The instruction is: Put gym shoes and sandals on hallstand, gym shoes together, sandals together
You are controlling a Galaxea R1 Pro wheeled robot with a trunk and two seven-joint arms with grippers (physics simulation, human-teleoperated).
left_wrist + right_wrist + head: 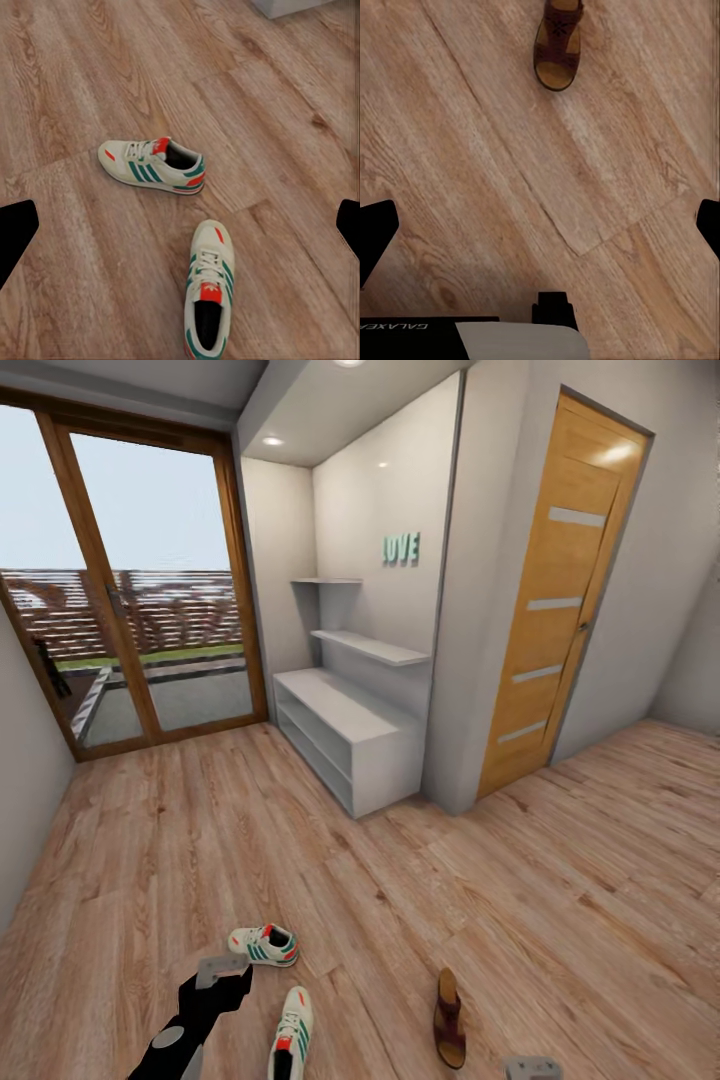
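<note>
Head view: the left pincer (222, 972) hangs over the floor (400, 900) — one shoe (264, 945) just beyond it, the other (291, 1035) beside it; a sandal (449, 1019) lies well apart, the rack (350, 735) far ahead.

Left wrist view: fingers (15, 236) spread wide, both shoes between them.

Right wrist view: fingers (375, 232) apart — the sandal lies ahead.

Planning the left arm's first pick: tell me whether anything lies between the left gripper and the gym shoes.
Nothing visible does. The left gripper hangs open above bare corridor floor, with both gym shoes, the nearer gym shoe and the farther gym shoe, lying unobstructed ahead of its fingers.
</note>
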